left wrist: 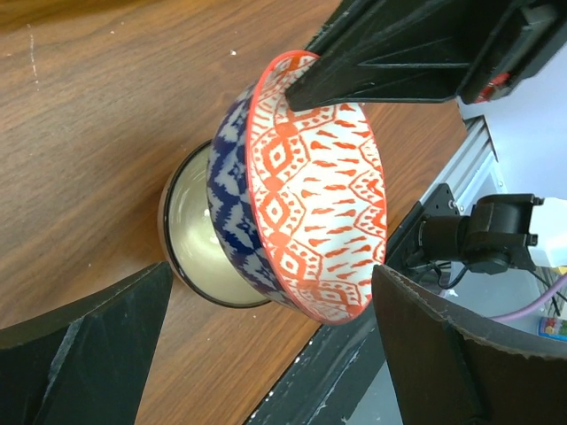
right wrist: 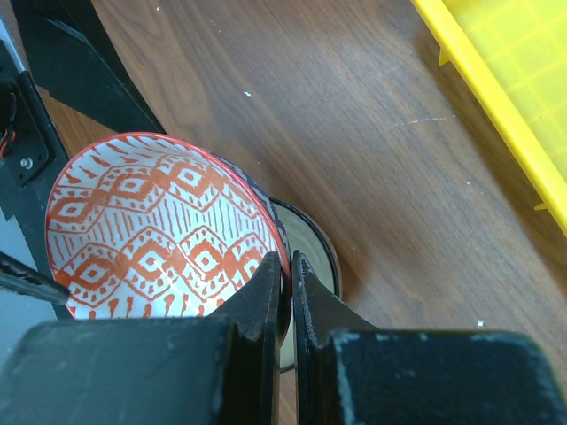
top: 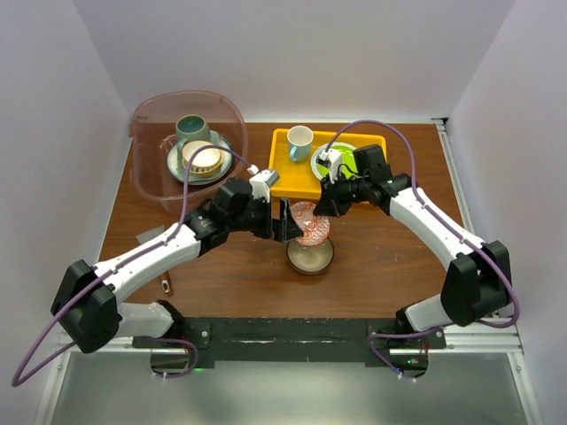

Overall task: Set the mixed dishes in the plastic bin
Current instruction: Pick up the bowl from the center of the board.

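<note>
My right gripper (right wrist: 291, 266) is shut on the rim of an orange-and-white patterned bowl (right wrist: 159, 230) with a blue patterned outside (left wrist: 229, 190). It holds the bowl tilted on edge over a cream bowl with a dark rim (top: 310, 257) that stands on the table. My left gripper (left wrist: 273, 274) is open, with its fingers on either side of the tilted bowl (top: 310, 223) and not touching it. The plastic bin (top: 149, 177) stands at the back left. It holds a teal mug (top: 191, 128) and a bowl (top: 204, 159) on a plate.
A yellow tray (top: 288, 181) sits behind the bowls, carrying a white cup (top: 299, 142) and a lime-green plate (top: 341, 158). Its edge (right wrist: 496, 80) is close to my right gripper. A small utensil (top: 166, 283) lies on the table by the left arm.
</note>
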Tool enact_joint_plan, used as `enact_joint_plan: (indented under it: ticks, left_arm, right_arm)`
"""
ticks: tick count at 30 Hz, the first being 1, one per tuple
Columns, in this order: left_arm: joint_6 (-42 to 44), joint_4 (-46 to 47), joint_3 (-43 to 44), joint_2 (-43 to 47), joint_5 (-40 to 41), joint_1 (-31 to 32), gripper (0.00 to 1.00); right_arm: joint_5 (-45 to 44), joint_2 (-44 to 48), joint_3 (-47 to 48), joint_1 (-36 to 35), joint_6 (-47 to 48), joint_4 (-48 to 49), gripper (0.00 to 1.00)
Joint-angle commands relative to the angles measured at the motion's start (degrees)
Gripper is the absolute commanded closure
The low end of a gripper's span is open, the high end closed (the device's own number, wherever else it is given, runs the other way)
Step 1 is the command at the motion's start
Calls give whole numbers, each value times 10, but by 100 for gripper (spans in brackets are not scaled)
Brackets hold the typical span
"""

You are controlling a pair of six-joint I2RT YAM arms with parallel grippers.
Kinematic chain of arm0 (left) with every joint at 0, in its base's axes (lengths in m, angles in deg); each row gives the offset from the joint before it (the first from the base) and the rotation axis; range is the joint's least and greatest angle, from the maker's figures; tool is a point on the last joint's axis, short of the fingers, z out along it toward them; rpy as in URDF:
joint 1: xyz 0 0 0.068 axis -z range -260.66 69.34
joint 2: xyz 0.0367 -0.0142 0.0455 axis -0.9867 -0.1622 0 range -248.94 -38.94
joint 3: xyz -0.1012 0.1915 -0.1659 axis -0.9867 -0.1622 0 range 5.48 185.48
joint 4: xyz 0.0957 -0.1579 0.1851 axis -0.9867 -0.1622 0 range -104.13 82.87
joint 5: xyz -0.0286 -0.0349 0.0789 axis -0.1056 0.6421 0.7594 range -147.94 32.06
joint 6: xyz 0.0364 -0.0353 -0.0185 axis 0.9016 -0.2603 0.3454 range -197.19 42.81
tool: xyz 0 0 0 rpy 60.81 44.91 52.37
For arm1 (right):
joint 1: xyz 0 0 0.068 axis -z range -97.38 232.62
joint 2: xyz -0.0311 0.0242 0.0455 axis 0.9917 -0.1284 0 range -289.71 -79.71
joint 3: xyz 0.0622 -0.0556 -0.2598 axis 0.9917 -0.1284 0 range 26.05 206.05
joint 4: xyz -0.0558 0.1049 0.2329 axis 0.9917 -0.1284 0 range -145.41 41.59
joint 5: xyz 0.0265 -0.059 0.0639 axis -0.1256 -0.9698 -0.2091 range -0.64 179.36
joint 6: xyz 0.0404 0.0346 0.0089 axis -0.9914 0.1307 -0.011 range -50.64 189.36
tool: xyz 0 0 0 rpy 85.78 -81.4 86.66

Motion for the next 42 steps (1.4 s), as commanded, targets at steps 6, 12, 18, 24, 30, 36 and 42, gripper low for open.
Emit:
enact_joint_plan:
  ticks: [6,12,18,24,30,36,42]
  left_arm:
    - [-7,-2,40,-24,38,14,6]
    - [-6,-66,83,-48,104,25,38]
    - [-2,-168,152,-93,178,45,76]
    - [9,-247,210,-132,240,65,100]
    - [19,-288,240,-146,302,82,100]
    - [23,-274,228,-111,333,82,100]
    - [30,-263,215,-81,359,81,100]
  right_arm:
    - [37,22,-2,3,-18,34,100]
    - [29,24,-6,4,-17,37,100]
    - [-4,26,2,3,-4,31,100]
    - [5,29,16,-6,14,14,100]
    - [74,37,18,-19,32,3,99]
    - [108,39,12,-20,37,2,85]
    - [112,38,22,-20,47,-6,69]
